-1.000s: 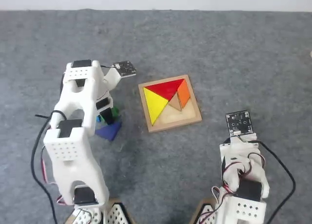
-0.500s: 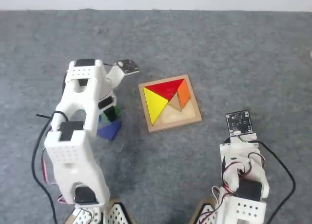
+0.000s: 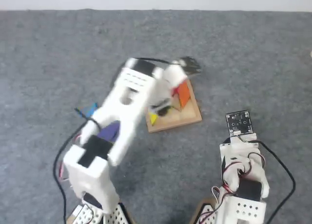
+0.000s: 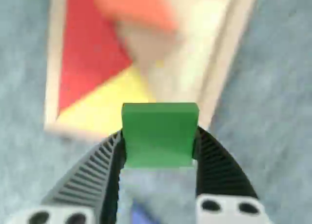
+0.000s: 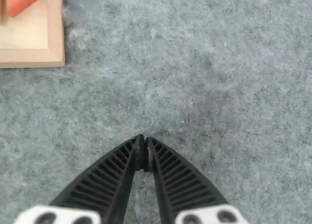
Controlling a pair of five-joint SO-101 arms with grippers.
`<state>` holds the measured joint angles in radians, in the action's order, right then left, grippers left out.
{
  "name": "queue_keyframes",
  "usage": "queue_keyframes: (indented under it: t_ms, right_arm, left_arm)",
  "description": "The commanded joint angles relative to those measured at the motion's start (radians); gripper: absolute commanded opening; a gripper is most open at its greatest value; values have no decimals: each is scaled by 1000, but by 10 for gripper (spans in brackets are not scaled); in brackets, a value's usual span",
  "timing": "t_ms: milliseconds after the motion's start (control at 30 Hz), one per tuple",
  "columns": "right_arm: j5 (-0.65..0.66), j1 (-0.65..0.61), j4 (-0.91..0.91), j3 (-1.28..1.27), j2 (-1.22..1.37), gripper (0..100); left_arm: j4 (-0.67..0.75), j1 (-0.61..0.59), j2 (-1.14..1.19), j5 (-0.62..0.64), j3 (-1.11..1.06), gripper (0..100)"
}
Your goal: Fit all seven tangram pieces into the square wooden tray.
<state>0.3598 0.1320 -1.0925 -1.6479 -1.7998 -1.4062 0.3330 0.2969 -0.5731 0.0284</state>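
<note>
The left gripper [image 4: 159,138], clamped on the green square block [image 4: 160,126], hangs over an edge of the square wooden tray [image 4: 226,68]. Released here, the block would likely straddle the rim or the yellow triangle [image 4: 105,104]. The right gripper [image 5: 144,153] is pinched together, empty, over grey carpet [image 5: 219,63].

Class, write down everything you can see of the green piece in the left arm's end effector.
The green piece is a plain, solid green block with a squarish face and straight edges; it looks like painted wood. The left end effector clamps it by two opposite sides between black ribbed fingers, and nothing else seems to touch it. It is held level over the tray rim, next to the yellow piece.
</note>
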Motion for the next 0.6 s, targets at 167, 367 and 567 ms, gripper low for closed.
queue_keyframes:
  t_ms: [167, 367, 567]
  right_arm:
    - [15, 15, 25, 17, -13, 6]
    - [15, 15, 25, 17, -13, 6]
    - [15, 15, 25, 17, -13, 6]
  left_arm:
    - [-35, 109, 273, 322, 285, 13]
    - [-181, 112, 480, 468, 573, 15]
    - [-350, 104, 617, 560, 823, 65]
